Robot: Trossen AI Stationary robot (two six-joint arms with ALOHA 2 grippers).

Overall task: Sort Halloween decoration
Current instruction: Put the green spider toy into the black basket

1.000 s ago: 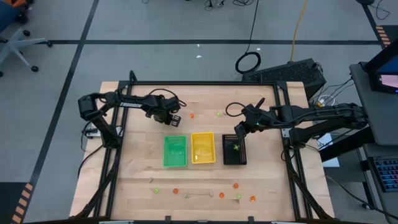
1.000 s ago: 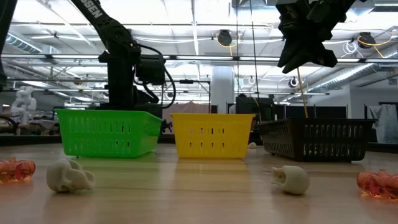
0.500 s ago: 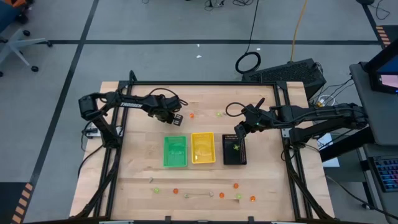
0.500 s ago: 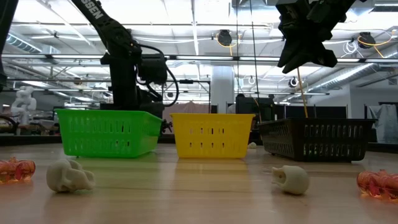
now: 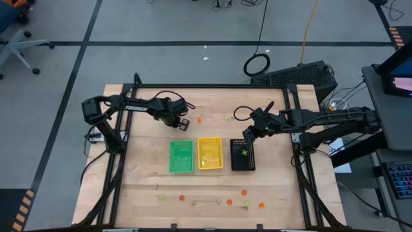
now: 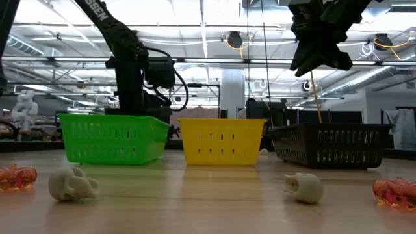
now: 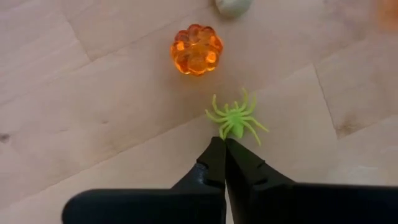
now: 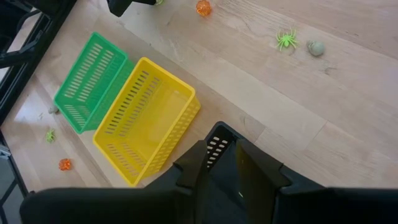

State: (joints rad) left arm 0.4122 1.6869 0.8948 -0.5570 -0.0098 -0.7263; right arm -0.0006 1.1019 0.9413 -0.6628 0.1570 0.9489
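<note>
Three slotted plastic trays, green (image 5: pixel 181 156), yellow (image 5: pixel 210 153) and black (image 5: pixel 243 154), sit mid-table, presumably one per colour. Left gripper (image 7: pixel 224 145) is pinched shut just short of the small yellow-green plastic spider (image 7: pixel 236 118), beside a translucent orange pumpkin (image 7: pixel 196 48). Right gripper (image 5: pixel 248 134) hovers over the black tray; can't tell its fingers.

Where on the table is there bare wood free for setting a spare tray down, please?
Bare wood lies left of the green tray and right of the black tray. The near edge is crowded with scattered trinkets; the far strip holds the left gripper and more pieces.
</note>
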